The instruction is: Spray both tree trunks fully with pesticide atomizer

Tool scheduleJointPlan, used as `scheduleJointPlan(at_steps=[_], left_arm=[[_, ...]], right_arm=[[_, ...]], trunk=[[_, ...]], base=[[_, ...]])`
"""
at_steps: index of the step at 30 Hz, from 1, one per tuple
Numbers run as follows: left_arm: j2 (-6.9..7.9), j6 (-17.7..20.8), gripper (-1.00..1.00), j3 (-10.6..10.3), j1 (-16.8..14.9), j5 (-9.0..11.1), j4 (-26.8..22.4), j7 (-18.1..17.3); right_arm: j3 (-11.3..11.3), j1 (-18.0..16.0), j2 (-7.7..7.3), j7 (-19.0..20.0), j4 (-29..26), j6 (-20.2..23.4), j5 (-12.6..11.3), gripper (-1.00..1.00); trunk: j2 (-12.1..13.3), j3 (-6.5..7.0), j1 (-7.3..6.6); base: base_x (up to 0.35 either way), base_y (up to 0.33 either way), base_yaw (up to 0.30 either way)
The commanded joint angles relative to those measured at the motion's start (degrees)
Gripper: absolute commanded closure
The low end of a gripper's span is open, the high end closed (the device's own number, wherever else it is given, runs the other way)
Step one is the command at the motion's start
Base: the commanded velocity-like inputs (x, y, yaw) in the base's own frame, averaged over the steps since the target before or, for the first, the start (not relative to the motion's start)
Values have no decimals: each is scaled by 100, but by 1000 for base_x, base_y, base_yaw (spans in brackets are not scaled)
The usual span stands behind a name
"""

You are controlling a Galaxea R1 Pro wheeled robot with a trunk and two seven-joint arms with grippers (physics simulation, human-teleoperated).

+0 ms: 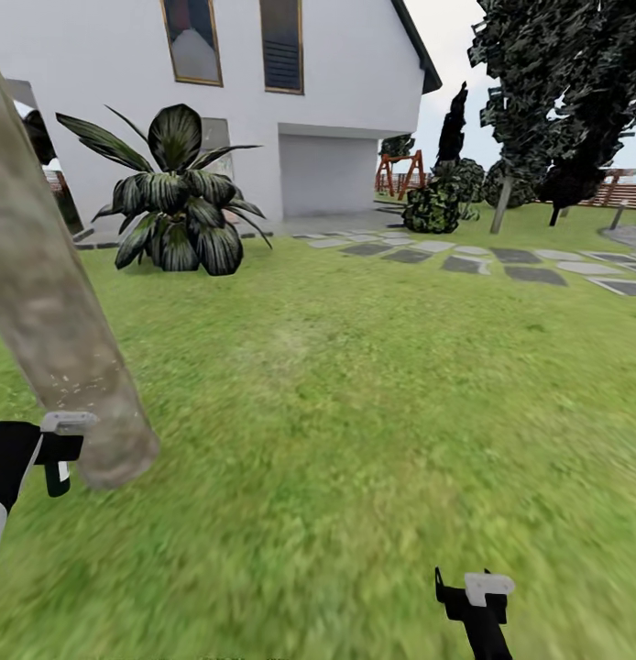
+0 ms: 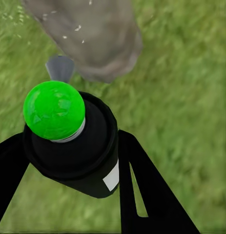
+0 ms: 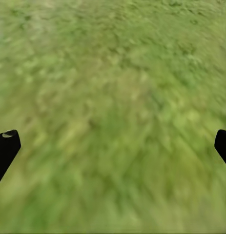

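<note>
Atomizer (image 2: 69, 141) pinched in left fingers (image 2: 147, 190), just beside trunk (image 1: 52, 339) base on lawn (image 1: 355, 412); right gripper (image 3: 113, 141) spread, empty, well apart from trunk. Spraying step seemingly in hand; next, aim nozzle along trunk.

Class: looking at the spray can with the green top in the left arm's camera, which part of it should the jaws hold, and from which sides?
Grip the black round body of the spray can, below the green top, with one finger on each opposite side, as the left gripper does here. The sides are smooth and even, and the green top stays free, pointing at the tree trunk.
</note>
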Motion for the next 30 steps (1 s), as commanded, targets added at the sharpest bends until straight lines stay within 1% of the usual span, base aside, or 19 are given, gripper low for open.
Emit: scheduleJointPlan(at_steps=[1, 9, 22, 24, 25, 26, 27, 30], left_arm=[[-5, 18, 100, 27, -7, -61, -6, -52], [-16, 18, 100, 29, -7, -61, 3, -52], [-26, 18, 100, 30, -4, -68, 18, -51], [-18, 12, 100, 130, 6, -76, 84, -45], [-11, -4, 100, 271, 46, -78, 106, -44], [14, -25, 100, 448, 159, -80, 107, -44], [32, -34, 100, 522, 242, -84, 89, -13], [64, -55, 100, 589, 381, -86, 70, 217]], right_arm=[[-20, -4, 0, -36, 7, -16, 64, -100], [-20, -4, 0, -36, 7, -14, 62, -100], [-20, -4, 0, -36, 7, -16, 61, -100], [-20, -4, 0, -36, 6, -20, 61, -100], [-20, -4, 0, -36, 5, -20, 61, -100], [-20, -4, 1, -36, 7, -21, 61, -100], [-20, -4, 1, -36, 7, -22, 61, -100], [-20, -4, 1, -36, 7, -18, 61, -100]], trunk=[[-2, -5, -1], [-2, -5, -1], [-2, -5, -1], [-2, -5, -1], [-2, -5, -1], [-2, -5, -1], [-2, -5, -1], [-2, -5, -1]], base=[[0, -275, 264], [47, -275, 255], [195, -229, 12], [217, -213, 34], [215, -213, 157], [206, -212, 238], [204, -212, 257], [198, -193, 271]])
